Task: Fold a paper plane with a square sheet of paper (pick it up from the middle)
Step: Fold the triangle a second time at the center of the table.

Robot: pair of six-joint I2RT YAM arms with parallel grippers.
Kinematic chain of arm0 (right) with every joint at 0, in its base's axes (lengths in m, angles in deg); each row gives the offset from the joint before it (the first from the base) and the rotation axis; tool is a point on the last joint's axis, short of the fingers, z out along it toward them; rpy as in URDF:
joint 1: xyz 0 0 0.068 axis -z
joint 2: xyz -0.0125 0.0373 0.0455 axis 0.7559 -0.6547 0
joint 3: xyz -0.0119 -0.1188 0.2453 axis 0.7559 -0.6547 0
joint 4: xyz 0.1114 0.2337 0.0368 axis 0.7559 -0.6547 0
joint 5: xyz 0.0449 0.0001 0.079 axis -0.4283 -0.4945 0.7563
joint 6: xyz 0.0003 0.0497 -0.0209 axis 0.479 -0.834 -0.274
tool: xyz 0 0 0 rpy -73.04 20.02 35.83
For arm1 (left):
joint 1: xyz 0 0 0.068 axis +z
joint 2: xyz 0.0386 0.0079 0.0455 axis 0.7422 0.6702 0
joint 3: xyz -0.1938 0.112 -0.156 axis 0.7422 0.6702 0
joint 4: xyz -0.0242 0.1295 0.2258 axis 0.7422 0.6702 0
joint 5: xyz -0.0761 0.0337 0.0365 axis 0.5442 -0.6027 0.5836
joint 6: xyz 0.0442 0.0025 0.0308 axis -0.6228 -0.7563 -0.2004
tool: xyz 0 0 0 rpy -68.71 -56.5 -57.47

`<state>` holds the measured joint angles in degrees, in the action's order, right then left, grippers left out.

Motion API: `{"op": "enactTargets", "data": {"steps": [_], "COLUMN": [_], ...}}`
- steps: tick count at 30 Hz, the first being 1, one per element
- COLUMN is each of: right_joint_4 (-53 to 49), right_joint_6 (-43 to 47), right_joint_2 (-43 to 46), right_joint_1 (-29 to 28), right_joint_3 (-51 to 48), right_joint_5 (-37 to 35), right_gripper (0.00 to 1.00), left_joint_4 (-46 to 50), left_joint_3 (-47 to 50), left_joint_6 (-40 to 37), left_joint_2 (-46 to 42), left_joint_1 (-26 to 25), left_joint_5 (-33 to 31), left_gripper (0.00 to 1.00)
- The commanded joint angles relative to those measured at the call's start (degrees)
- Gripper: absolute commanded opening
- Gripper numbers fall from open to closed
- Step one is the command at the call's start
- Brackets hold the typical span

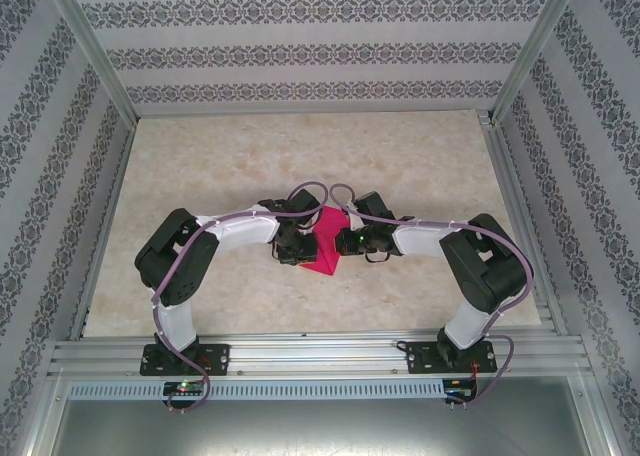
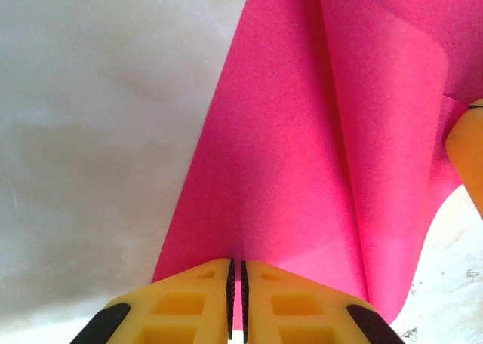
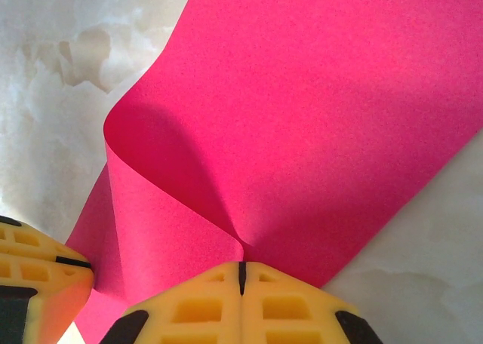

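- On the table (image 1: 250, 156), at the centre of the overhead view, the square sheet of paper (image 1: 325, 246) sat partly folded between the two wrists, one corner pointing toward the near edge.
- Overhead: left gripper (image 1: 299, 248) at the sheet's left side, right gripper (image 1: 343, 240) at its right side. Jaws too small to read from up there.
- Left wrist view: left jaws narrow, slightly open at the near edge of the sheet, a sliver of pink showing between the yellow fingers (image 2: 196, 302).
- Same view: the sheet ran away from the jaws as a long tapering panel; a loose flap curled over along its right side. A yellow finger of the other gripper sat at the right edge, just beside that flap.
- Right wrist view: right jaws fully closed, gripping the sheet where a crease ran into the fingertips.
- Same view: the paper bulged into a rounded curl at upper left, not pressed flat. A left-gripper finger showed at lower left, pink paper against it.
- Both wrist views: pale marbled tabletop beyond the paper. Could not tell whether the sheet's lowest corner touched it.
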<state>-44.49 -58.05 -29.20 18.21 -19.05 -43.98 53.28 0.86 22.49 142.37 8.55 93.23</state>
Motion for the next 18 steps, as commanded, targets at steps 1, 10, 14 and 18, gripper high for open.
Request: {"op": "enactTargets", "data": {"steps": [1,10,14,18], "right_joint_4": [-0.33,-1.48,-1.23,-1.03], "right_joint_6": [-0.31,-0.30,-0.92,-1.54], "right_joint_2": [1.48,-0.97,1.01,3.39], "right_joint_1": [-0.13,-0.17,-0.39,-0.38], "right_joint_3": [0.38,1.45,0.54,-0.04], "right_joint_5": [0.71,-0.07,0.61,1.90], "right_gripper": [0.03,0.03,0.03,0.02], "left_joint_4": [1.82,1.64,1.51,1.73], "left_joint_3": [-1.27,-1.07,-0.86,-0.82], "left_joint_6": [-1.03,-0.99,-0.72,-0.85], "left_joint_2": [0.32,0.01,-0.11,0.02], "left_joint_1": [-0.44,-0.44,-0.44,-0.44], "left_joint_5": [0.03,0.03,0.02,-0.09], "left_gripper": [0.15,0.15,0.15,0.15]}}
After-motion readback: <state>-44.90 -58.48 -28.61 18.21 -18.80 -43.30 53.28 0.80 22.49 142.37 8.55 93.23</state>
